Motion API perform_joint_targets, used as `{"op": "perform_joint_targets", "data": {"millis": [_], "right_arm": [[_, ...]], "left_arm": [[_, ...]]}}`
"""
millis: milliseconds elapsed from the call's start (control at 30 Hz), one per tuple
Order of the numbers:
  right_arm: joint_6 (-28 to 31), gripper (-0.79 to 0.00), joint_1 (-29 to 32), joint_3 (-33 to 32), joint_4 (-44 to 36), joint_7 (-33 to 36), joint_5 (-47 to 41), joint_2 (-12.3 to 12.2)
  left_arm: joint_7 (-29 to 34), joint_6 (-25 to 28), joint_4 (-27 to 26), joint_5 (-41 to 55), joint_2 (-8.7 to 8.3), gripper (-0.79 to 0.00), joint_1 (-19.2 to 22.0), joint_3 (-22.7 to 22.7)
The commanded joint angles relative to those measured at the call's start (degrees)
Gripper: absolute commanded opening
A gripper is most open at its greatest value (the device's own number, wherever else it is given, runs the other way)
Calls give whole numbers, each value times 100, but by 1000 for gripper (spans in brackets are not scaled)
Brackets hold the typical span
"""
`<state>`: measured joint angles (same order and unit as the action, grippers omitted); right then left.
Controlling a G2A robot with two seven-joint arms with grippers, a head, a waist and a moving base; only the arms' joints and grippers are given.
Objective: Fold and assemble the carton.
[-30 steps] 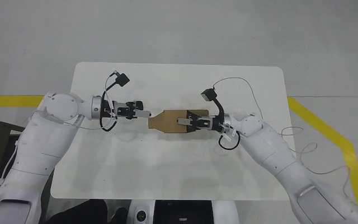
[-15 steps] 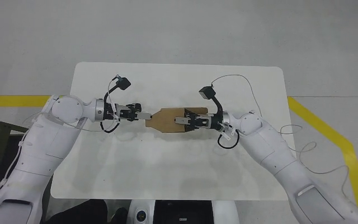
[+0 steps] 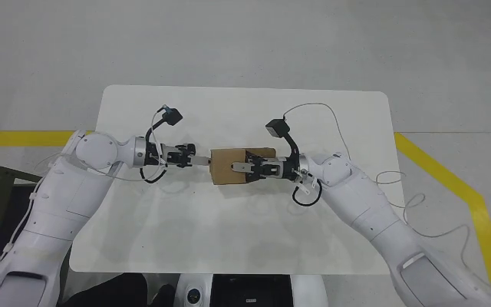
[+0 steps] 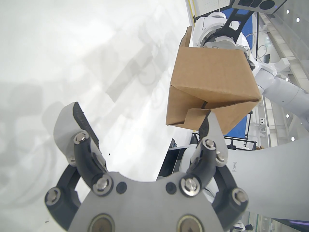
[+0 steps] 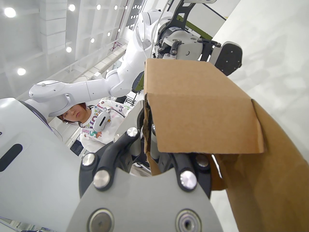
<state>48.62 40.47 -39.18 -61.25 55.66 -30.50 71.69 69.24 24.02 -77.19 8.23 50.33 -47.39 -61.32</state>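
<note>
Operator: While both arms are over the table, where is the carton located?
Technician: At mid-table, between the two grippers, partly erected into a box shape. Contact with the table surface cannot be confirmed.
Operator: State of the right gripper?
Technician: Clamped on one side wall of the carton at its near, open end. The wall's edge runs between the fingers.
Operator: State of the left gripper?
Technician: Fingers spread apart, holding nothing. It faces the opposite end of the carton. One fingertip touches the edge of a small end flap; the other fingertip stands clear of the cardboard
</note>
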Motion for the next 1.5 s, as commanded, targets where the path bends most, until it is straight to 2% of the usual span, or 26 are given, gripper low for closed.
{"op": "perform_joint_targets", "data": {"millis": [0, 500, 1100, 1467], "right_arm": [[18, -785, -36, 36, 30, -17, -6, 25], [96, -785, -221, 316, 245, -95, -144, 168], [184, -785, -301, 459, 401, -183, -319, 182], [335, -785, -252, 496, 429, -334, -407, 137]], "left_arm": [[8, 4, -5, 16, 0, 0, -6, -1], [100, -45, -54, 204, 13, 0, -20, 21], [156, -133, 53, 421, 67, 0, 52, 127], [213, -178, 341, 738, 101, 0, 23, 155]]}}
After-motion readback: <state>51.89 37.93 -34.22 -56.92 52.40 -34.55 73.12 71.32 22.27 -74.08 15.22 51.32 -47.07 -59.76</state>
